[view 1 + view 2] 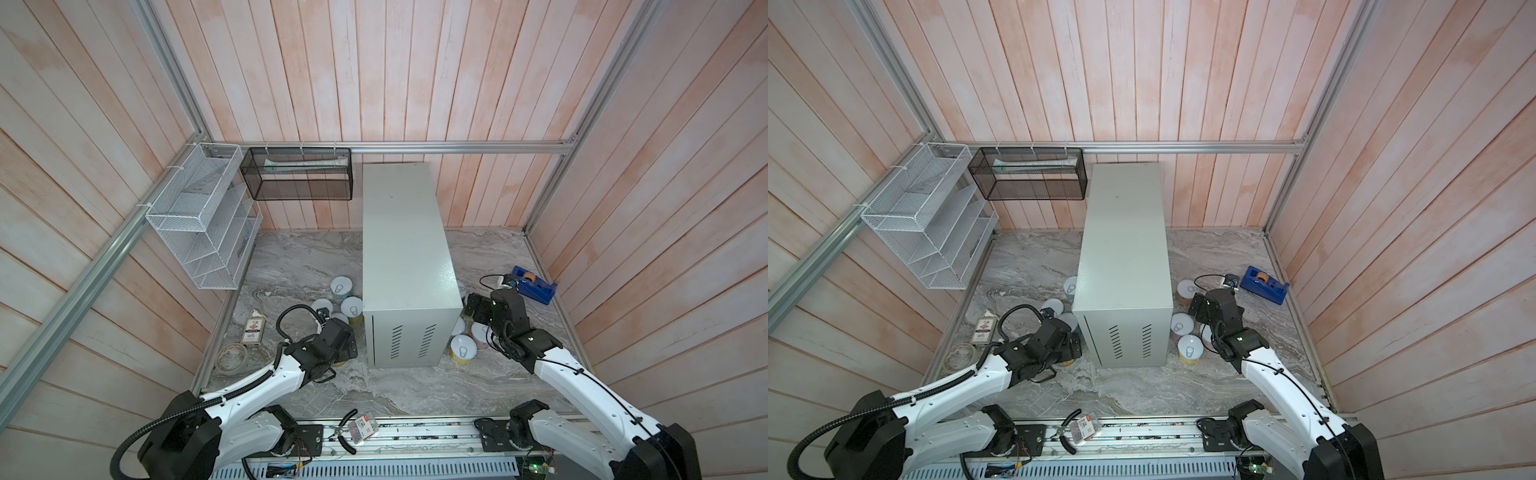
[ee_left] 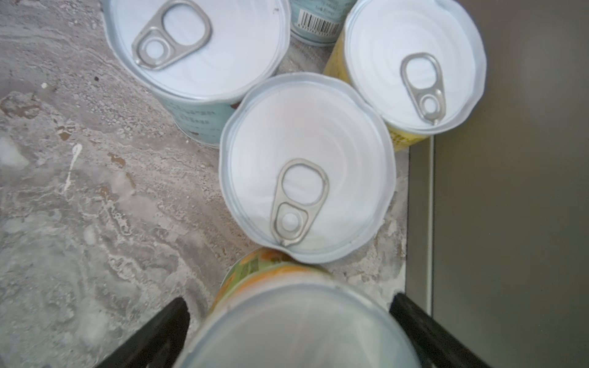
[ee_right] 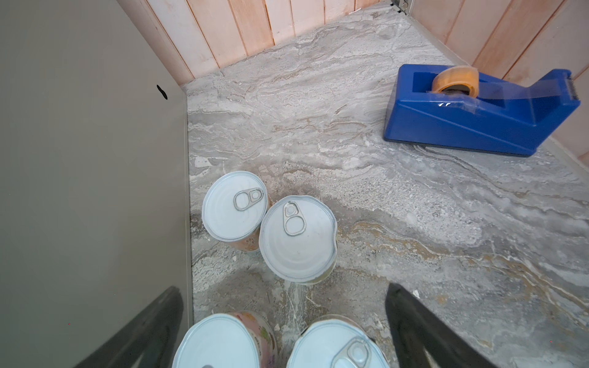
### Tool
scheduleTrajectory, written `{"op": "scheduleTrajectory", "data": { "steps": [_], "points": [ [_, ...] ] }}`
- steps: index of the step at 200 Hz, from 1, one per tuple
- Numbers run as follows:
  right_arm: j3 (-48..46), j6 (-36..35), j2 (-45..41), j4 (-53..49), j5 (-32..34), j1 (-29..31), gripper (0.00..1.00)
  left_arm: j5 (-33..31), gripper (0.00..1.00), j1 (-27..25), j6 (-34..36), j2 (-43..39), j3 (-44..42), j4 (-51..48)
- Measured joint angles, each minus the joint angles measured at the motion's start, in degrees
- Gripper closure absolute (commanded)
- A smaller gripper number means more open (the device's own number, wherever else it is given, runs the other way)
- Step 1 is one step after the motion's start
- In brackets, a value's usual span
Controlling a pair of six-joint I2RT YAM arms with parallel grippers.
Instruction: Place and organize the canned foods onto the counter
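Counter: the tall pale counter (image 1: pixel 405 232) stands mid-bench, its long side running from the back wall toward the front edge. In both top views no can sits on its flat top.
Bench: the grey marble bench (image 1: pixel 299 257) carries every can seen, and all stand upright with lids up.
Left cans: the left cans (image 1: pixel 341 286) huddle against the counter's left wall, near its front corner.
Right cans: the right cans (image 1: pixel 462 348) stand by the counter's right wall, near its front corner. The tape dispenser (image 3: pixel 478 111) is well apart, toward the bench's right edge.
Left gripper: the left gripper (image 2: pixel 288 302) has its jaws spread wide, one finger on each side of the orange-and-green can (image 2: pixel 299 325). I cannot tell whether the fingers touch it.
Right gripper: the right gripper (image 3: pixel 284 291) has its jaws spread wide and holds nothing. It hangs above the pink-labelled can (image 3: pixel 220 344) and the can next to it.
Key relation: the orange-and-green can lies straight below and between the left fingers, axis upright, with the counter's wall just beside one finger.
Nearer arm: the left.
Likely next move: squeeze, lift clear above the counter's top edge, then carry across onto it.
Risk: the neighbouring can (image 2: pixel 307 167) stands just beside the target and may get nudged.
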Motion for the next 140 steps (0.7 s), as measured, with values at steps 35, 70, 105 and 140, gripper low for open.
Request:
{"op": "scheduleTrajectory", "data": {
  "steps": [35, 70, 105, 140],
  "points": [
    [-1.1, 0.0, 0.0, 1.3, -0.3, 0.0, 0.03, -1.0, 0.1, -0.9, -0.3, 2.6, 0.0, 0.8],
    [-2.3, -0.2, -0.4, 2.2, -0.4, 0.0, 0.03, -3.1, 0.27, -1.7, -1.0, 3.6, 0.2, 0.4],
    [-2.9, -0.2, -0.5, 2.8, -0.4, 0.0, 0.03, -3.9, 0.96, -1.9, -1.0, 3.7, 0.3, 0.2],
    [-2.9, -0.5, -0.5, 3.3, -0.4, 0.0, 0.03, -3.9, 1.0, -1.9, -0.9, 3.1, 1.4, -3.2]
  ]
}}
